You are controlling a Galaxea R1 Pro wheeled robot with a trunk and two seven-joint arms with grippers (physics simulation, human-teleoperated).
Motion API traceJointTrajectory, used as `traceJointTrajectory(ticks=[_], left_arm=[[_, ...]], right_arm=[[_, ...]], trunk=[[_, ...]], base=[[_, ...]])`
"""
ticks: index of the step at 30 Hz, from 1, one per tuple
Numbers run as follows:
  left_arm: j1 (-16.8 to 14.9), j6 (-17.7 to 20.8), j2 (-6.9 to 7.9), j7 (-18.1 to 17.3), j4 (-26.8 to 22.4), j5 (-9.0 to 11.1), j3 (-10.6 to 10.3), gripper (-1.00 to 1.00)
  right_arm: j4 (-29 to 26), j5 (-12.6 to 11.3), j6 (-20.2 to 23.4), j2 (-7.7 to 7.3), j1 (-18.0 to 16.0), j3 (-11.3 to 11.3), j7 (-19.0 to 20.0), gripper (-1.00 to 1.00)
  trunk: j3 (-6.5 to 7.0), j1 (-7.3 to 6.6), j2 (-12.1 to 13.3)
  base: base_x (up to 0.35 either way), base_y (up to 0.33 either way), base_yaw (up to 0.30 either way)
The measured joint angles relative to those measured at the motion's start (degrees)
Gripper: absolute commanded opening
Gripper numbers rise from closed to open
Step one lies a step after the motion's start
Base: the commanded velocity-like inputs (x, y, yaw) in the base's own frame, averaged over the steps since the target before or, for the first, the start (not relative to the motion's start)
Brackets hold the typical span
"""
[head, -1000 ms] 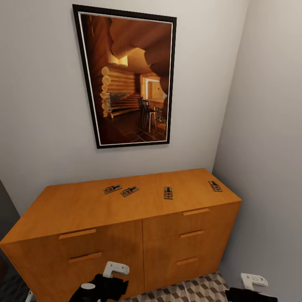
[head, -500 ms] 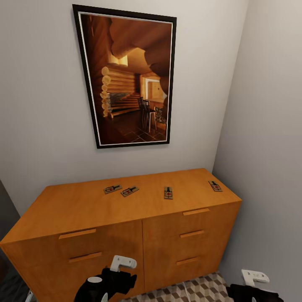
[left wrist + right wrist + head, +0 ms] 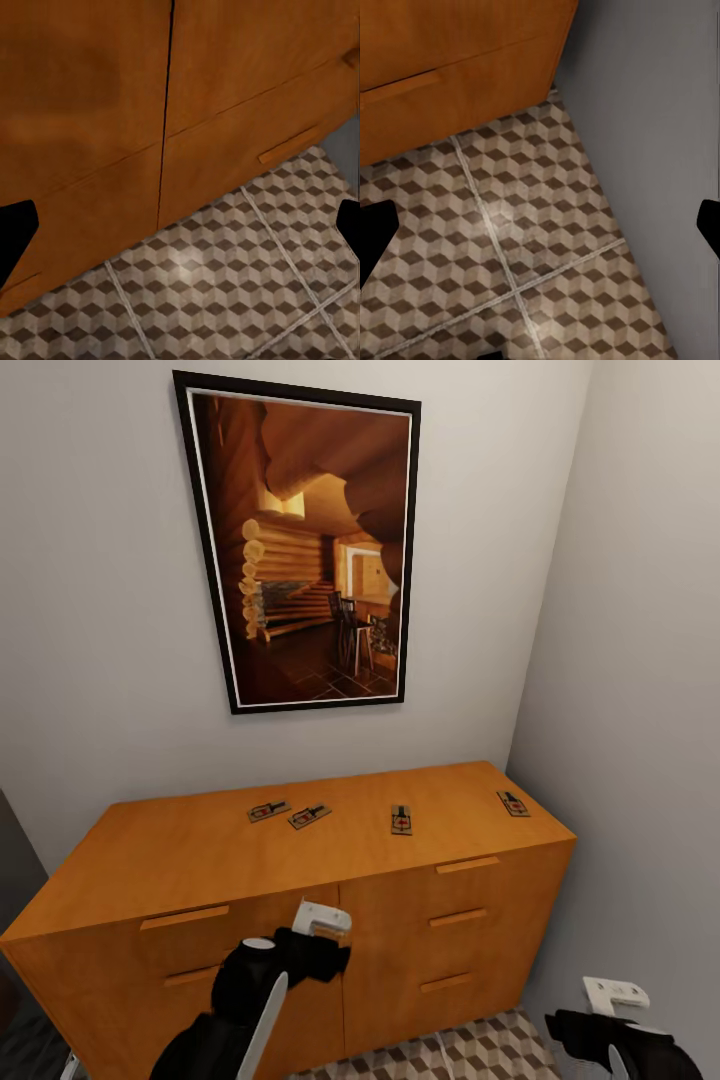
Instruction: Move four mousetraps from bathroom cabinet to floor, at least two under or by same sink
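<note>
While four tiny flat dark-brown mousetraps [image 3: 400, 819] lay on top of orange-brown wooden cabinet [image 3: 250, 920], left gripper [image 3: 320, 920] hung before cabinet's front, right gripper [image 3: 615, 995] low beside cabinet's right end; both had fingers spread wide, empty, above cube-pattern floor tiles [image 3: 225, 292].

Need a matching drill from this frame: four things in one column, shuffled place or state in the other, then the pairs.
Things:
1. mousetraps
2. framed picture
3. left gripper
4. bathroom floor

Places or states:
A. hangs on the wall above the cabinet
B. cube-pattern tiles
C. lie on the cabinet top
D. raised in front of the cabinet's front

Pairs: 1-C, 2-A, 3-D, 4-B
</note>
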Motion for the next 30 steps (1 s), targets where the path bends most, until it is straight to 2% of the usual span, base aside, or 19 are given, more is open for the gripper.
traceJointTrajectory(ticks=[4, 6, 13, 16, 22, 25, 26, 30], left_arm=[[-3.89, 1.97, -0.81, -0.42, -0.02, 0.22, -0.19, 1.0], [-4.82, 2.27, -0.96, -0.59, -0.02, 0.25, -0.22, 1.0], [-10.39, 3.37, -1.55, -2.47, -0.02, 0.78, -0.33, 1.0], [-11.53, 3.48, -1.55, -3.24, -0.03, 1.3, -0.33, 1.0], [-14.26, 3.61, -1.55, -5.14, -0.05, 4.41, -0.34, 1.0], [-15.63, 3.64, -1.55, -5.44, -0.05, 6.65, -0.35, 1.0], [-15.65, 3.64, -1.55, -5.44, -0.05, 6.66, -0.35, 1.0], [-17.79, 3.67, -1.55, -5.5, -0.04, 9.25, -0.35, 1.0]], right_arm=[[-2.32, 0.03, 2.79, -0.08, -0.91, -0.07, 0.0, 1.0], [-2.77, 0.03, 3.56, -0.11, -1.28, -0.1, 0.0, 1.0], [-4.26, 0.08, 9.33, -1.09, -5.51, -0.81, 0.0, 1.0], [-4.41, 0.05, 9.36, -1.57, -6.86, -1.16, 0.0, 1.0], [-4.6, 0.08, 9.36, -2.79, -10.68, -2.37, 0.0, 1.0], [-4.64, 0.07, 9.36, -3.28, -12.3, -2.83, 0.0, 1.0], [-4.64, 0.05, 9.36, -3.28, -12.31, -2.84, 0.0, 1.0], [-4.66, 0.06, 9.36, -3.75, -14.77, -3.21, 0.0, 1.0]], trunk=[[0.0, 0.0, 0.0], [0.0, 0.0, 0.0], [0.0, 0.0, 0.0], [0.0, 0.0, 0.0], [0.0, 0.0, 0.0], [0.0, 0.0, 0.0], [0.0, 0.0, 0.0], [0.0, 0.0, 0.0]], base=[[0.0, 0.0, 0.0], [0.0, 0.0, 0.0], [0.0, 0.0, 0.0], [0.0, 0.0, 0.0], [0.0, 0.0, 0.0], [0.0, 0.0, 0.0], [0.0, 0.0, 0.0], [0.0, 0.0, 0.0]])
